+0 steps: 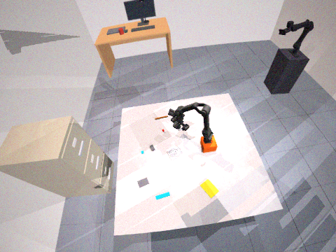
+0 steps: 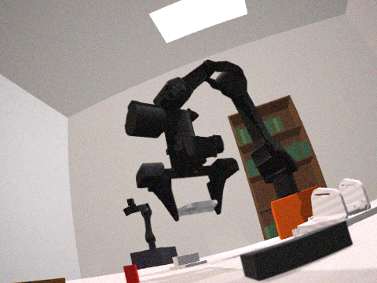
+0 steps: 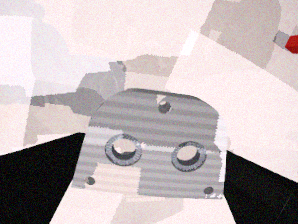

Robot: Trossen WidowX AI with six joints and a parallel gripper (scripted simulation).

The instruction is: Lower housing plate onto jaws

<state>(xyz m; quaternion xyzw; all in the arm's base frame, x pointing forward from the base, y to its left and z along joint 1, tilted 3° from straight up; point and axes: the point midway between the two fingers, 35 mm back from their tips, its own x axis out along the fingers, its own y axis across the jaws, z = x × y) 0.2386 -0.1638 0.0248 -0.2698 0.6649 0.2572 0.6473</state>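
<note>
The housing plate [image 2: 196, 208] [image 3: 150, 120] is a pale grey plate with a rounded edge, two large ringed holes and several small holes. My gripper [image 2: 197, 214] [image 3: 152, 148] is shut on it, one finger at each side edge, and holds it well above the table. In the exterior view the plate looks near level, slightly tilted. A white assembly [image 1: 173, 152] [image 2: 329, 209] with two upright slotted pieces stands on the table, apart from the plate; it seems to be the jaws. Its stubs and pins are too small or hidden to make out.
A black bar [image 2: 298, 249] lies in front of the white assembly. A light grey block [image 2: 187, 259] stands below the gripper, a red piece [image 1: 163, 130] [image 2: 131, 273] [image 3: 292, 44] nearby. The orange arm base [image 1: 208, 144] is at the right. A brown stick [image 1: 161, 117] lies at the back.
</note>
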